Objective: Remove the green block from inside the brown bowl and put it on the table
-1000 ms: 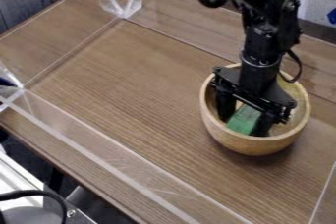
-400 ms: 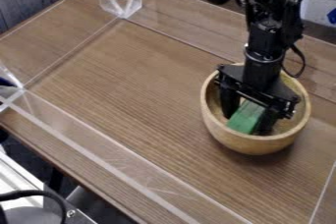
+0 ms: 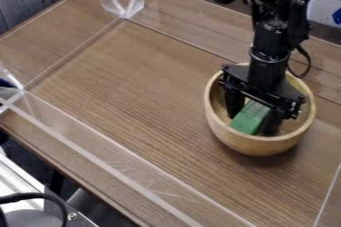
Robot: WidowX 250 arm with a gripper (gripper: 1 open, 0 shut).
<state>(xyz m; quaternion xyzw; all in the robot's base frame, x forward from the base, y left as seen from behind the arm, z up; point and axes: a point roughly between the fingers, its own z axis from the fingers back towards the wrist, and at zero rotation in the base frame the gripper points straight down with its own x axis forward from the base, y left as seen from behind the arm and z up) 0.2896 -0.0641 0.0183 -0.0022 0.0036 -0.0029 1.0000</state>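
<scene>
The brown bowl (image 3: 234, 138) sits at the right side of the table (image 3: 127, 92). Inside it lies the green block (image 3: 250, 119), a small matte green bar. My gripper (image 3: 256, 115) reaches straight down into the bowl, open, with one black finger on each side of the block. The fingers (image 3: 229, 104) straddle the block; whether they touch it I cannot tell. Part of the block is hidden behind the fingers.
Clear acrylic walls (image 3: 80, 131) run along the table's edges, with a corner bracket (image 3: 123, 0) at the back. The arm's black links (image 3: 273, 12) rise above the bowl. A dark cable (image 3: 34, 209) lies beyond the front left edge.
The gripper has stayed at about the same depth in the bowl around the green block. Its jaws stay open.
</scene>
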